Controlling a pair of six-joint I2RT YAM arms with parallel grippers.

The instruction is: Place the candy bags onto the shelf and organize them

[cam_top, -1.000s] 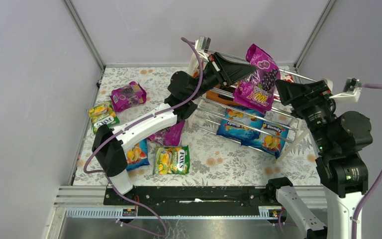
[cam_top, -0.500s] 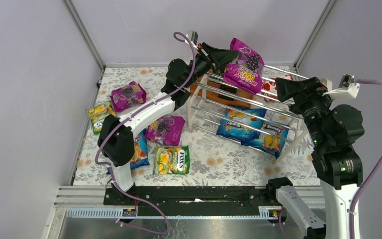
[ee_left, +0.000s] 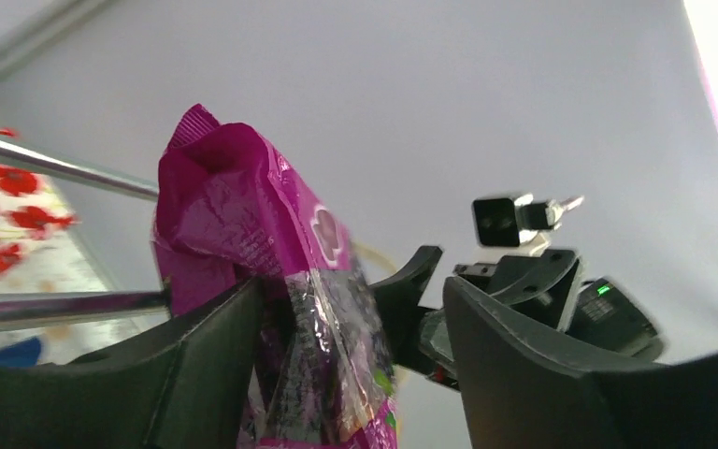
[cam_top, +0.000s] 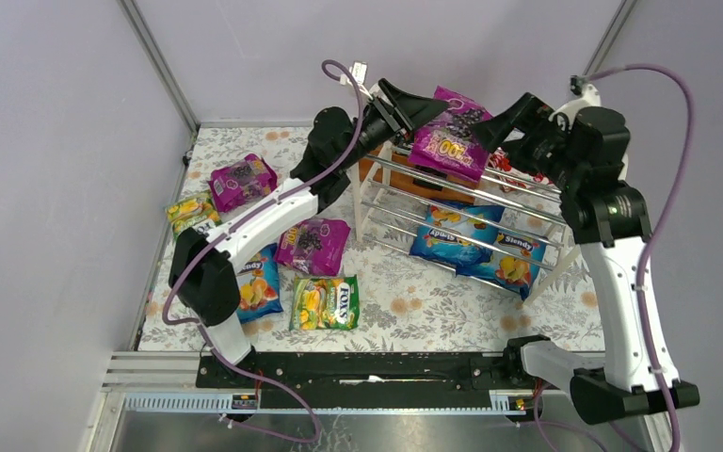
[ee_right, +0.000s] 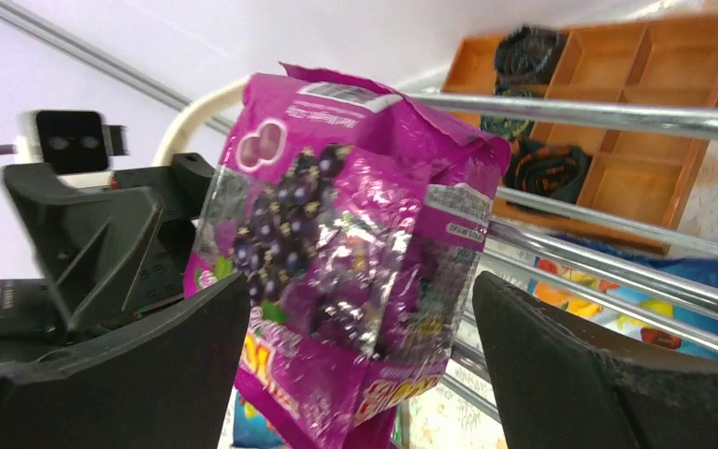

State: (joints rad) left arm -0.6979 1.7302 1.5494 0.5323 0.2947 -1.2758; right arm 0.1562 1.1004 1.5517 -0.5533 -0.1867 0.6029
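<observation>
Setting a magenta candy bag (cam_top: 447, 141) onto the top tier of the shelf (cam_top: 365, 205), by the far edge. Flanked by the spread right gripper (ee_right: 355, 290); being let go by the left gripper (ee_left: 351, 285). Likely next: lay flat.

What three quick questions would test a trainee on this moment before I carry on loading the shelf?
1. True or false: the right tool is shut on a green bag.
2. Which bags already lie on a lower tier of the shelf? A) magenta B) blue Slendy C) green FOX'S
3. Not counting the magenta bag between the left tool's fingers, how many magenta bags lie on the table?

Key
1. False: it is open and holds nothing.
2. B
3. Two: one at the far left, one near the shelf's left end.
</observation>
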